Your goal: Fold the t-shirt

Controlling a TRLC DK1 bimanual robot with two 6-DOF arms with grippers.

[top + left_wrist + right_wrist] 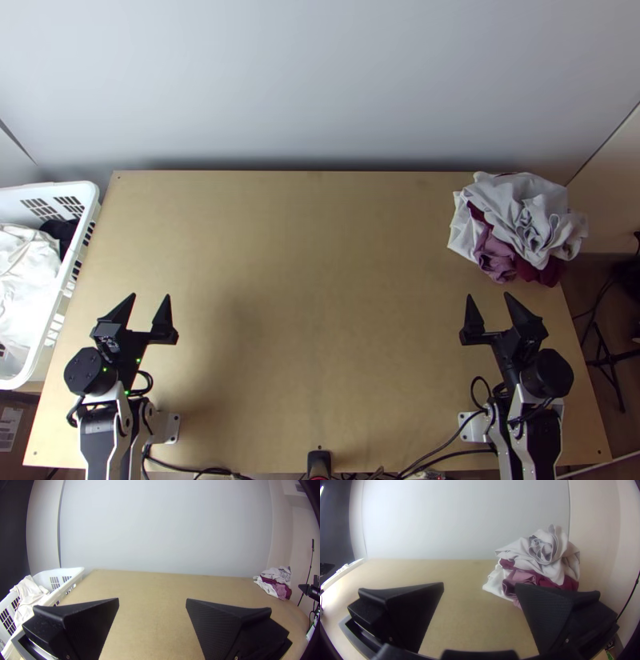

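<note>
Clothes pile (520,224): bench (320,304), far right corner, beyond right claw (489,294)
Right claw: spread
Left claw (151,294): spread, farther off

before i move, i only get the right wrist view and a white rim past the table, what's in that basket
Observer: Black cloth beside white cloth in the basket.
Operator: and the left pincer, open or shut
Observer: The left pincer is open, bare wood visible between its fingers.
Operator: does the clothes pile stay inside the table outline
Observer: No, seen from above, the pile reaches past the right side edge of the table.
</note>
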